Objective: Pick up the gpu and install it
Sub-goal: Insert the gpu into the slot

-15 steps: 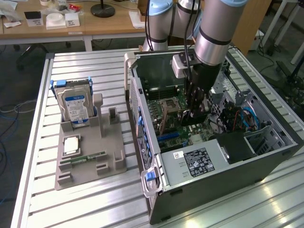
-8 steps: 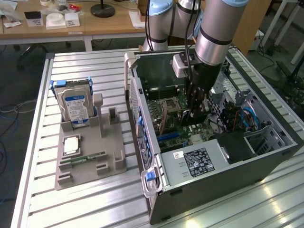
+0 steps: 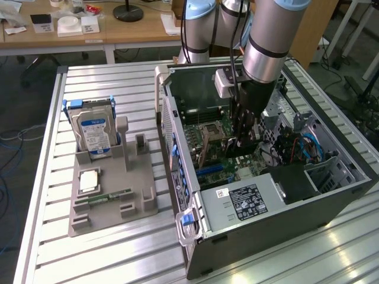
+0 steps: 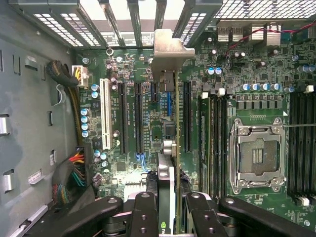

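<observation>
My gripper (image 3: 243, 135) reaches down into the open computer case (image 3: 177, 148) and is shut on the gpu (image 3: 240, 148), a thin dark card held on edge just above the motherboard (image 3: 210, 151). In the wrist view the gpu (image 4: 171, 148) appears edge-on between my two fingers (image 4: 145, 212), with its metal end bracket (image 4: 168, 49) up against the case's rear slot openings (image 4: 133, 19). The card lies lengthwise along the black expansion slots (image 4: 138, 118), and I cannot tell whether it touches one. My gripper (image 4: 170, 217) clamps the card's near end.
A grey holder (image 3: 112, 195) at the exterior view's left carries a silver hard drive with a blue label (image 3: 95, 133), a CPU chip (image 3: 89, 180) and a green RAM stick (image 3: 109, 197). The CPU socket (image 4: 257, 155), RAM slots (image 4: 302, 143) and cable bundles (image 4: 74, 173) flank the card.
</observation>
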You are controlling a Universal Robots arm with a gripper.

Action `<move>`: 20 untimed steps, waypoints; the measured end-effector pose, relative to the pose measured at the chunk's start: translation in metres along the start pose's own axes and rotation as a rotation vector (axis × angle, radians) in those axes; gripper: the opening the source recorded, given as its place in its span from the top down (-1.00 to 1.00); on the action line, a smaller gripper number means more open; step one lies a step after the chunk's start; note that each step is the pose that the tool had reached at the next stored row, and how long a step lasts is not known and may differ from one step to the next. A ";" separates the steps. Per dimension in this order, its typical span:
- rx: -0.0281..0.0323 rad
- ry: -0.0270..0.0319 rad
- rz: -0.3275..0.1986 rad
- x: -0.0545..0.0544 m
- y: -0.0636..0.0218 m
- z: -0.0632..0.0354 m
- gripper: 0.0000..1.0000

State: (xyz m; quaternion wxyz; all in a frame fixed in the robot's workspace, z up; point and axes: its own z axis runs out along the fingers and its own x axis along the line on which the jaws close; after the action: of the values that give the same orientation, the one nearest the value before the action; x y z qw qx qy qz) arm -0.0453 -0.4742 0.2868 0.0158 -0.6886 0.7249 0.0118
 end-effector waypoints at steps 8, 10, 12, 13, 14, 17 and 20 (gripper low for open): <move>0.0001 -0.0001 0.000 0.000 0.0000 0.0064 0.47; 0.0000 0.0001 0.000 0.000 0.0000 0.0064 0.47; 0.0000 -0.0001 0.000 0.000 0.0000 0.0065 0.47; 0.0000 -0.0001 0.000 0.000 0.0000 0.0066 0.47; 0.0001 -0.0002 0.000 0.000 0.0004 0.0068 0.47; 0.0001 -0.0002 0.000 0.000 0.0024 0.0074 0.47; 0.0001 -0.0001 0.000 0.000 0.0024 0.0074 0.47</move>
State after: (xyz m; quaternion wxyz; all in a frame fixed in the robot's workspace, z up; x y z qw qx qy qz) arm -0.0476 -0.4740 0.2795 0.0158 -0.6886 0.7248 0.0118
